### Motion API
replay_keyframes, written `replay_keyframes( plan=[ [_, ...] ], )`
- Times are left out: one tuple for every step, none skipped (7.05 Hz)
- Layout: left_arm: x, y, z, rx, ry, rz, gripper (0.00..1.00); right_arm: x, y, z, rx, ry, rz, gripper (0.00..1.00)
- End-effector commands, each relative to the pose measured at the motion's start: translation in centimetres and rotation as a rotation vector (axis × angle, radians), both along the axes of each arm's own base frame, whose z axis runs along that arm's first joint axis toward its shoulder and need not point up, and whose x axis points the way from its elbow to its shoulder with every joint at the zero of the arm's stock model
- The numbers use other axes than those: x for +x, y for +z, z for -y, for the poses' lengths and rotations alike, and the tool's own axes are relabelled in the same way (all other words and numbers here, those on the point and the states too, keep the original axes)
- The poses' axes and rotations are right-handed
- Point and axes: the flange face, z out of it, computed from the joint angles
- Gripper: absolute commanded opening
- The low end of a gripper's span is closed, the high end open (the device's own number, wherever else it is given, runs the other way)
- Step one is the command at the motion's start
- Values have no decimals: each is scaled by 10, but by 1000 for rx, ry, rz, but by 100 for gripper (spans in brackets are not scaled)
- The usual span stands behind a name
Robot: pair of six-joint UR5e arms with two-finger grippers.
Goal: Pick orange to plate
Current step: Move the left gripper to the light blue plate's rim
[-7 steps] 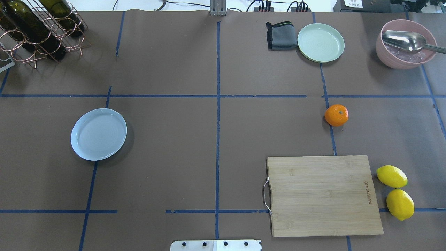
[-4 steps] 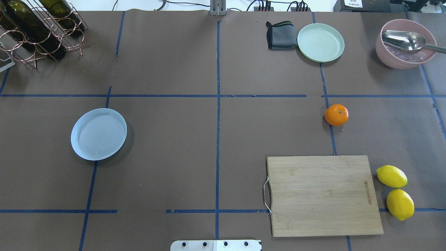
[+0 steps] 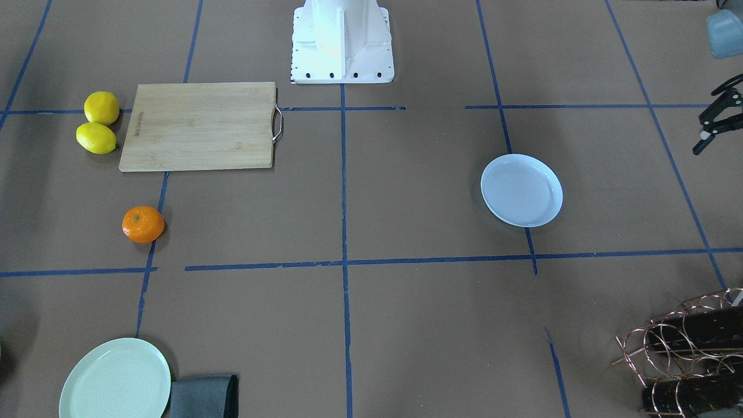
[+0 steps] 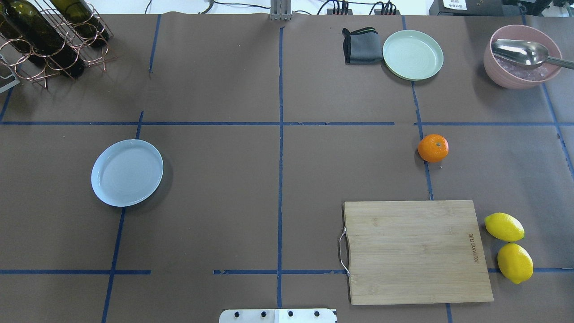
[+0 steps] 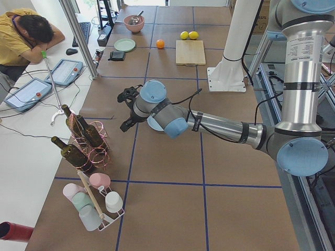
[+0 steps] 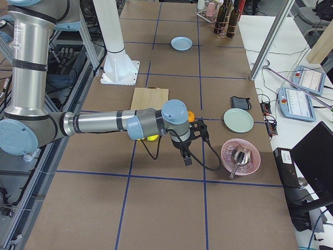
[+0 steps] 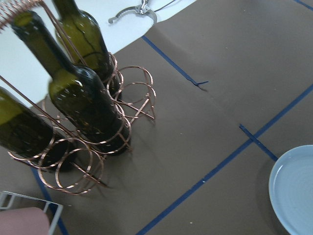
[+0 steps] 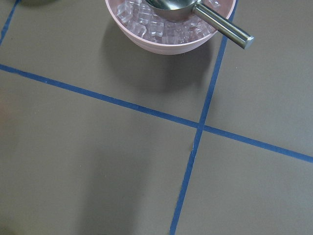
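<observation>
The orange [image 4: 433,148] sits just beyond the cutting board's [image 4: 417,251] far edge, so the right gripper [image 6: 194,142], which is open, should drop centred over it, opened wide; the left gripper [image 3: 715,119] hangs spread.

My left pincer [image 3: 706,122] juts in over the table's end, its black fingers spread apart. Nearest it, toward the table's middle, lies the pale bluish plate [image 3: 521,190]. Far beyond the plate, at the end opposite my pincer, the orange [image 3: 143,224] sits on a blue tape line. The wooden cutting board [image 3: 198,126] and two lemons [image 3: 96,138] lie beyond the orange, toward my white base [image 3: 341,40]. On my pincer's other side, away from the base, stands the copper wine rack [image 3: 679,360].
</observation>
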Motion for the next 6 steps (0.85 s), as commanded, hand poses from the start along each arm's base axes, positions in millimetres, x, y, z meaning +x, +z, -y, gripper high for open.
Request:
replay_keyframes(
  plan=[
    [89,12,-22,-208,-137,-66,99,0,2,-1,-5,0,1,100],
    [137,20,-32,-275,-227,-82,84,0,3,-1,-7,1,1,100],
    [179,40,-43,-342,-278,-129,71,0,4,-1,-8,0,1,100],
    [202,55,-50,-350,-306,-130,70,0,2,-1,-7,1,1,100],
    [217,58,-57,-357,-296,-122,67,0,3,-1,-9,2,1,100],
    [225,59,-63,-359,-277,-117,66,0,3,-1,-13,6,2,100]
  ],
)
